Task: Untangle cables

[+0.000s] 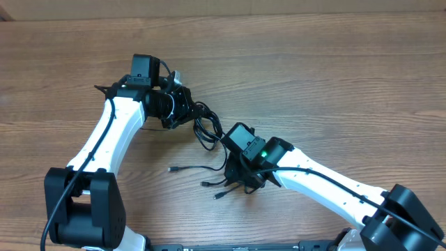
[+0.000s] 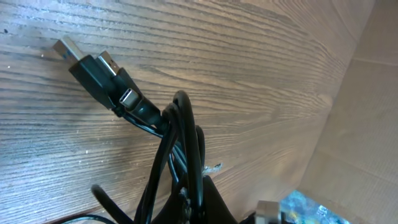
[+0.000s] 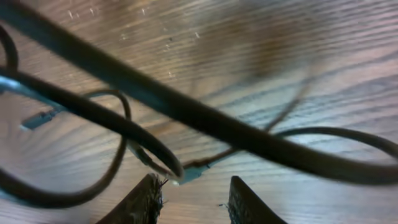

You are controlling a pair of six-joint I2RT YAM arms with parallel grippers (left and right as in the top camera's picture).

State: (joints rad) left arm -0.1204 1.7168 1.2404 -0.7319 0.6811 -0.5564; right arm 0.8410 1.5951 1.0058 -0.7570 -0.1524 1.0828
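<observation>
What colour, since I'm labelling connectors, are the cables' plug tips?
Silver tips on black plugs, clearest in left wrist view.

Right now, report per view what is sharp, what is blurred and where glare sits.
Overhead: evenly lit and sharp, the thin black cables crisp on the brown wooden table. Left wrist: the silver-tipped black plugs are in focus; the lower right corner is a blur. Right wrist: cables close to the lens smear into thick dark bands, and pale glare washes the wood.
</observation>
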